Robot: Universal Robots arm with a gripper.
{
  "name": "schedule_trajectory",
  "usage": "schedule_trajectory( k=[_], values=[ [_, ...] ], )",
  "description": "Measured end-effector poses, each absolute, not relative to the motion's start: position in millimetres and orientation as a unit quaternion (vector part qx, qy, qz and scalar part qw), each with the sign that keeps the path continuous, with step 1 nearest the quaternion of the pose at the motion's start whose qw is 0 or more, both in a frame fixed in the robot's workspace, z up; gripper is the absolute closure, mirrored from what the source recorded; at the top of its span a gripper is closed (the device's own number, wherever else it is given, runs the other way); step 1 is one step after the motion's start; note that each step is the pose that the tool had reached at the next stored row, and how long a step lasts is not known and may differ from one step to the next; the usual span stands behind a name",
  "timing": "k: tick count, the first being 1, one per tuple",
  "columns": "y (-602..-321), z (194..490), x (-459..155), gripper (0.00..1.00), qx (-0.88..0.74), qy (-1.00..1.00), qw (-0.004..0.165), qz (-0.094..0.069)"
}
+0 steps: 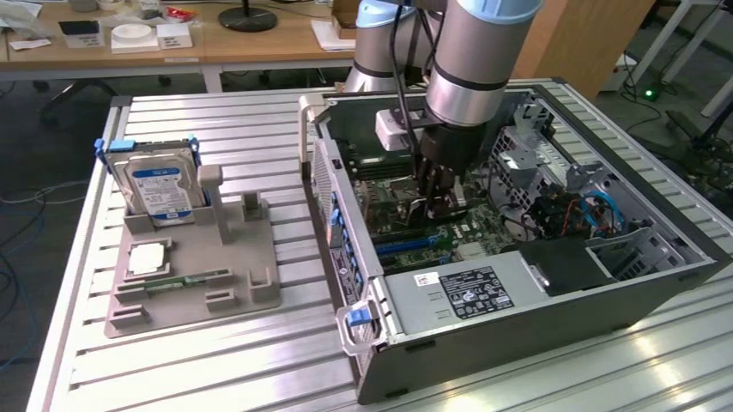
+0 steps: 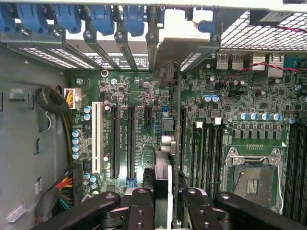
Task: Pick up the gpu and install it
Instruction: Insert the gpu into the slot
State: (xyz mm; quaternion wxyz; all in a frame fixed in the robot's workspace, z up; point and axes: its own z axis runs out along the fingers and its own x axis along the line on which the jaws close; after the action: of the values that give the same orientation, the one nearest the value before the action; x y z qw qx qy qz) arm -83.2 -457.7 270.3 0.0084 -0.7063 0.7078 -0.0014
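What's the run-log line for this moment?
claw: shut on gpu | where: inside pc case, over motherboard slots | seated: cannot tell

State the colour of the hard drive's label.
Blue and white label, best in the exterior view.

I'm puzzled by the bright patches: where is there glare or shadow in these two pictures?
Exterior view: light glares off the metal table at the view's lower right, and the inside of the computer case lies in shade beneath the arm. Wrist view: a washed-out white patch at the rear slots, the circuit board evenly lit, the black fingers gripping the card dim.
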Motion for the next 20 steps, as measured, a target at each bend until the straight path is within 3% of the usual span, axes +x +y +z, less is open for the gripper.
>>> schedule_trajectory(
  k=[20],
  values=[
    [-457.3,254.7,-86.1,0.73,-0.706,0.708,0.008,-0.001]
  ],
)
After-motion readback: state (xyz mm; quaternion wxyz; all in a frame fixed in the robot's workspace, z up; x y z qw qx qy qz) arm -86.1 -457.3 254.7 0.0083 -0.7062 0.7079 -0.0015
